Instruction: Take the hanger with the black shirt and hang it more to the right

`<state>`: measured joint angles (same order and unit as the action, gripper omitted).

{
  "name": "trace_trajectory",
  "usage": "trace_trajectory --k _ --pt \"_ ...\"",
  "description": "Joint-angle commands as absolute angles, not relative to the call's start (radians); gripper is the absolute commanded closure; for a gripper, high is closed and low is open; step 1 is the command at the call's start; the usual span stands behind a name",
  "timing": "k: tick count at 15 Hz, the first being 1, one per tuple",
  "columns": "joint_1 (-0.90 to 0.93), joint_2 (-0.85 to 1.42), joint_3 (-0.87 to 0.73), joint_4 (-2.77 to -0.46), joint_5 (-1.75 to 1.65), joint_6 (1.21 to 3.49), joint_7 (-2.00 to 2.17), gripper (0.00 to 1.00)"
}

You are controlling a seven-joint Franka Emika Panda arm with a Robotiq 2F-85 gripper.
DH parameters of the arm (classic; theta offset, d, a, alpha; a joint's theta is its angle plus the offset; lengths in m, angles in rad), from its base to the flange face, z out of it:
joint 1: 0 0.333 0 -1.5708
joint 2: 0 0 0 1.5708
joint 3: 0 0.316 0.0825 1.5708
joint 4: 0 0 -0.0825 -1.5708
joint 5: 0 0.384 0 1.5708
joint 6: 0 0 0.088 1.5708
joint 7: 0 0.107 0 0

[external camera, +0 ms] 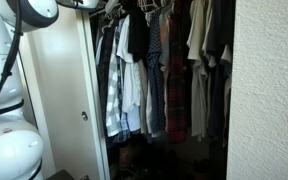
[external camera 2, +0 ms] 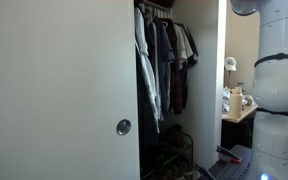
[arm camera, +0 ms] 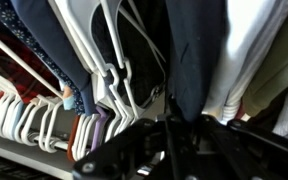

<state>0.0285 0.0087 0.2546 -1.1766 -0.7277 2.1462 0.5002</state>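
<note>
In an exterior view my white arm (external camera: 36, 10) reaches from the left toward the top of an open closet, where a row of shirts hangs close together on the rail. The black shirt (external camera: 137, 38) hangs left of the middle of that row, with a pale checked shirt (external camera: 117, 90) to its left and a dark red plaid shirt (external camera: 156, 85) to its right. Beige shirts (external camera: 197, 45) hang farther right. A white door (external camera: 59, 100) stands at the left edge of the closet. My claw is lost among the hanger tops there. In an exterior view from the side, a white door (external camera 2: 54, 90) with a round knob (external camera 2: 123, 127) fills the near left. Behind it a white shirt (external camera 2: 144, 60) hangs nearest, and dark shirts (external camera 2: 172, 50) hang beyond it, too dim to tell the black one apart. In the wrist view my claw (arm camera: 169, 138) sits at the bottom edge, just under a crowd of white hangers (arm camera: 104, 70). A dark cloth (arm camera: 199, 55) hangs right above it, likely the black shirt. I cannot tell which hanger carries it, but my claw is nearly closed.
</note>
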Motion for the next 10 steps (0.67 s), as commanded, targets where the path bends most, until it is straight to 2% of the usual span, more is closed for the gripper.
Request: trace_trajectory --k 1,10 --pt "0.025 -0.025 0.251 -1.228 -0.758 2.194 0.541 0.96" --pt "0.02 -0.083 0.244 -1.323 -0.755 2.255 0.564 0.96"
